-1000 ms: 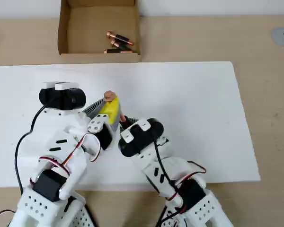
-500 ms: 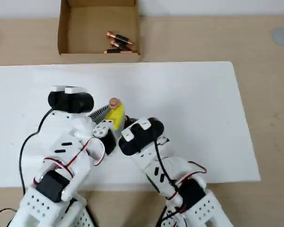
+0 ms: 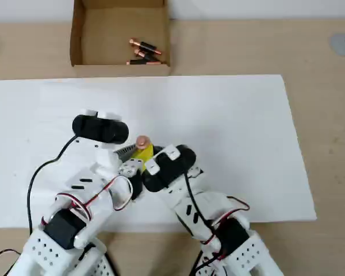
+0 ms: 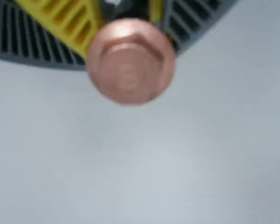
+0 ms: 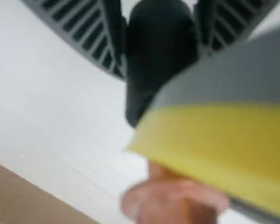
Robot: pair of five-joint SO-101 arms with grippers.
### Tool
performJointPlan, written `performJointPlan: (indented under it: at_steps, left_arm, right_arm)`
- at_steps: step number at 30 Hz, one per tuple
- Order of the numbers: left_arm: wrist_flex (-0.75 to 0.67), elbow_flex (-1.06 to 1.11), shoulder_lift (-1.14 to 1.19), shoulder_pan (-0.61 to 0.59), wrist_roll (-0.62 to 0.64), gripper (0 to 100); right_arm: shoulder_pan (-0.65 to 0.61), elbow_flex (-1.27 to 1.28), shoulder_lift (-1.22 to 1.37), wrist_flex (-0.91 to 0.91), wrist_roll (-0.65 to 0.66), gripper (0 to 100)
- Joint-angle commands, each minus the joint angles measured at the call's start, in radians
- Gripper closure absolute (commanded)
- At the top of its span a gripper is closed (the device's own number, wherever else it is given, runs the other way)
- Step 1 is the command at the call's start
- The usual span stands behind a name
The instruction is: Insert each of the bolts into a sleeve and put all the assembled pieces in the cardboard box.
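Gripping the stiff, likely slick bolt (image 4: 129,60) under its head in the closed left claw (image 4: 126,7), clamping the light sleeve (image 5: 158,56) in the right claw (image 5: 161,14).

Soft, even light falls from overhead across the bench (image 3: 322,115). The white sheet (image 3: 247,144) is bright without glare, and the arms (image 3: 178,172) throw only faint, short shadows on it. The cardboard box (image 3: 77,40) is slightly shaded inside. In the left wrist view the bolt (image 4: 130,60) carries a pale sheen. In the right wrist view the sleeve (image 5: 161,46) is a near-black mass.
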Motion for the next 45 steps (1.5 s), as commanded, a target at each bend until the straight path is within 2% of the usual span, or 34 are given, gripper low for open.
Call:
performJointPlan:
  at_steps: [1,4,9,15,22,32,36,40,45]
  left_arm:
    - [0.130,-0.038,0.001,0.043,-0.003,89]
    - [0.227,-0.095,0.001,0.009,-0.003,83]
    - [0.310,-0.150,0.001,-0.069,-0.005,82]
    - [0.305,-0.175,0.001,-0.253,-0.092,82]
    - [0.304,-0.221,0.001,-0.528,-0.091,82]
    - [0.304,-0.164,0.001,-0.789,-0.089,83]
    - [0.302,-0.098,0.001,-0.868,-0.089,83]
    - [0.244,-0.014,0.001,-0.914,-0.089,83]
    - [0.198,0.014,0.002,-0.916,-0.097,83]
  right_arm:
    - [0.001,-0.007,-0.143,-0.006,0.025,98.7]
    - [0.001,-0.007,-0.143,-0.005,0.025,98.7]
    - [0.001,-0.007,-0.143,-0.005,0.025,98.7]
    - [0.002,-0.007,-0.143,-0.003,0.043,98.7]
    - [0.002,-0.007,-0.137,0.008,0.101,98.7]
    - [0.012,-0.054,-0.136,0.008,0.229,98.7]
    - [0.056,-0.122,-0.111,0.037,0.305,98.7]
    - [0.108,-0.197,0.002,0.121,0.319,98.7]
    - [0.143,-0.406,0.193,0.226,0.321,98.7]
